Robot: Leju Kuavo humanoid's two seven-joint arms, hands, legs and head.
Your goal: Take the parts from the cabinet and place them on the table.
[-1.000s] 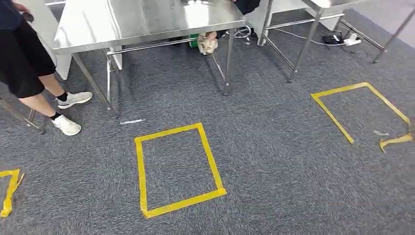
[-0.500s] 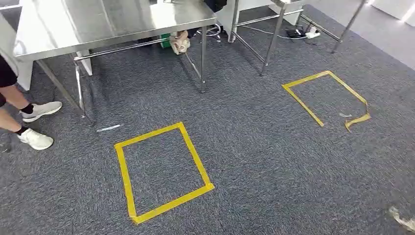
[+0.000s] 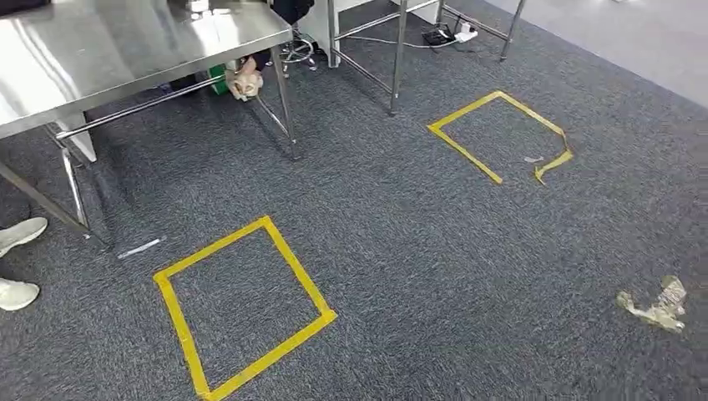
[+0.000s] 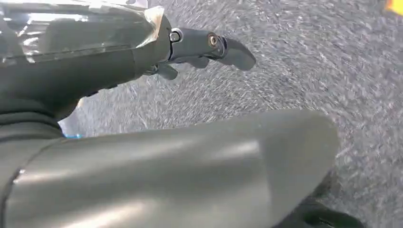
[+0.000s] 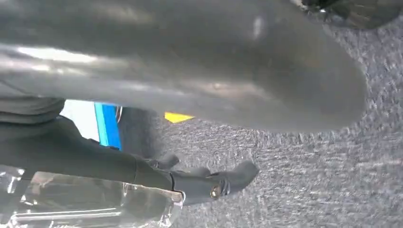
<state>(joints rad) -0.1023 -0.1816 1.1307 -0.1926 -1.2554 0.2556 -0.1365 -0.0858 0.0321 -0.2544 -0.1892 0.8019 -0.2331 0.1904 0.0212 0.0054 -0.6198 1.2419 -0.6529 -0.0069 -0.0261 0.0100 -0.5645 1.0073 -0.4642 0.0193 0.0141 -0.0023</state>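
The steel table (image 3: pixel 125 42) stands at the far left of the head view, its top bare where I see it. My left hand (image 4: pixel 190 47) hangs over grey carpet with its dark fingers (image 4: pixel 223 45) stretched out and the thick thumb (image 4: pixel 190 166) apart from them; nothing lies between them. My right hand (image 5: pixel 199 183) hangs the same way over the carpet, with its fingers (image 5: pixel 233 178) extended and nothing in it.
A yellow tape square (image 3: pixel 300 267) marks the carpet in front of the table, and a second one (image 3: pixel 464 153) lies further right. A crumpled scrap (image 3: pixel 655 305) lies at the right. A person's white shoes (image 3: pixel 17 236) are at the left edge. More table legs (image 3: pixel 396 58) and a power strip (image 3: pixel 447 35) stand behind.
The whole picture has slid left and turned, so the camera has moved. The person has passed almost out of the left edge, and the crumpled scrap has come into view.
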